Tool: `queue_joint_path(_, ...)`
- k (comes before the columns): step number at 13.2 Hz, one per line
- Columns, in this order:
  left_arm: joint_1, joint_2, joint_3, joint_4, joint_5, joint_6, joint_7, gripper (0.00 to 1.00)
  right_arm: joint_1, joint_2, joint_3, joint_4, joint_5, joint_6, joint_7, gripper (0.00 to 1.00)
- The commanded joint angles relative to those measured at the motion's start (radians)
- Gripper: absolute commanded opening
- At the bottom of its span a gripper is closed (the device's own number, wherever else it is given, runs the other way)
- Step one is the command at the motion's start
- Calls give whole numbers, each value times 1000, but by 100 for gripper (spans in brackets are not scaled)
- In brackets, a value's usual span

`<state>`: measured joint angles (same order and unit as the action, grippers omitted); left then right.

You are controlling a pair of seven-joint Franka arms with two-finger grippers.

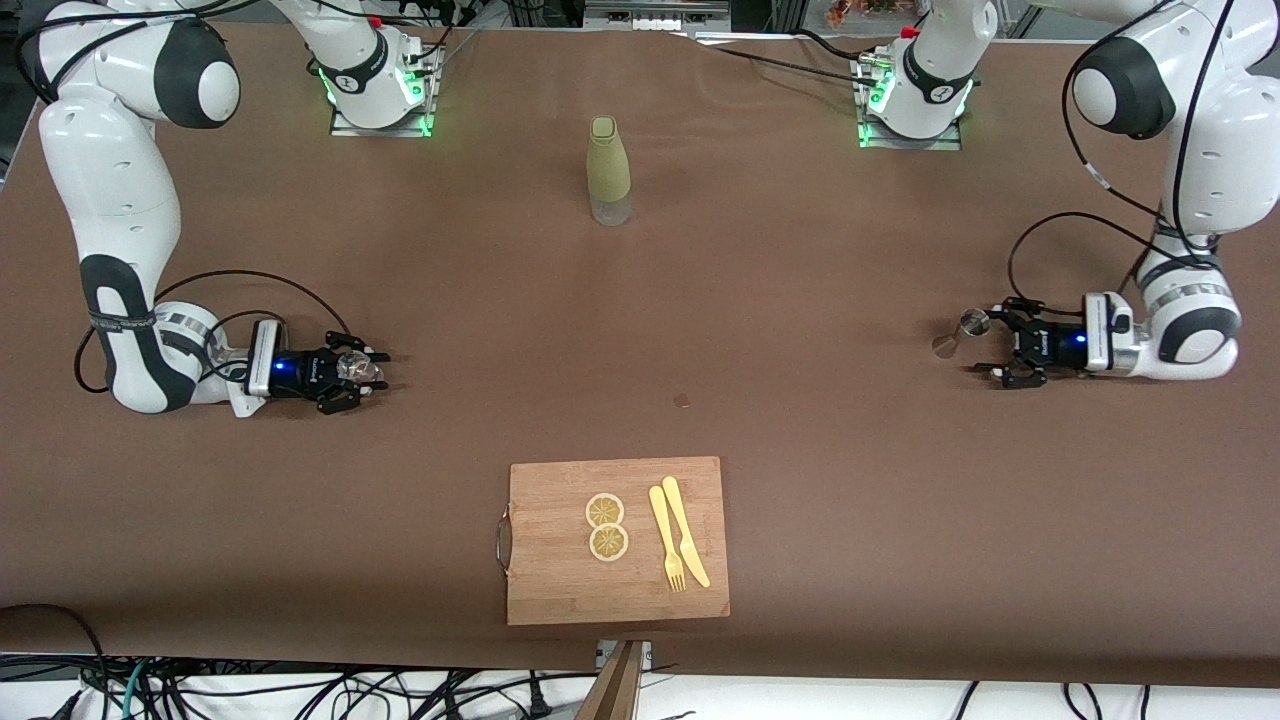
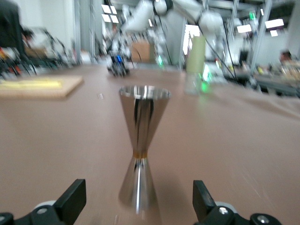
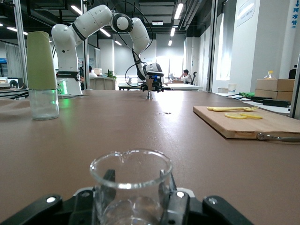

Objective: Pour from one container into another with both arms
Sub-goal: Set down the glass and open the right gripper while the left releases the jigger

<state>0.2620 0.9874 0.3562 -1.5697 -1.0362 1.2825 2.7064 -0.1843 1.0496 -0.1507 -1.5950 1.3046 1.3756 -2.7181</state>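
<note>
The left hand [image 1: 985, 348] is sitting low at the left arm's end of the brown desk [image 1: 800, 300], its fingers [image 2: 70, 199] standing wide apart and drawn back from a steel jigger [image 2: 140, 145], which is standing upright on the desk just beyond their tips without being touched. At the right arm's end, the right hand [image 1: 372, 377] is resting just above the desk with its fingers [image 3: 176, 201] opening at the sides of a small clear glass beaker [image 3: 130, 180] (the spout is pointing away from the wrist); the beaker is standing upright. Between the two bases, a bottle with an olive-green sleeve and a clear bottom [image 1: 608, 172] is standing upright. Nearest the front camera, a wooden cutting board [image 1: 560, 585] is lying flat, carrying two lemon slices [image 1: 606, 526] and, just beside them, a yellow fork [image 1: 666, 540] and a yellow knife [image 1: 686, 532].
</note>
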Motion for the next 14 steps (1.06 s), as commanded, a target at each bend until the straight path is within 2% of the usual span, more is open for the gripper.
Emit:
queue_joint_path(1,0,-7,24,155,141,27,-137,100,-18,7,-10,1,-15,13,-38,100)
queue_joint_path(5,-23,-107,52,186,260,150,-674,100,-18,1,-41,7,-18,14,-11,100)
queue_joint_path(8,-58,-180,44,186,341,256,-1078,100,-20,-22,-66,36,-85,-15,70,100)
queue_joint_path(10,-101,-222,40,186,390,290,-1317,100,-17,-31,-127,73,-103,-45,162,100)
queue_joint_path(11,-118,-242,17,186,415,314,-1427,100,-11,-48,-153,87,-117,-58,207,100)
queue_joint_path(14,-136,-311,-110,185,551,368,-1800,100,-9,-121,-178,98,-189,-55,396,100)
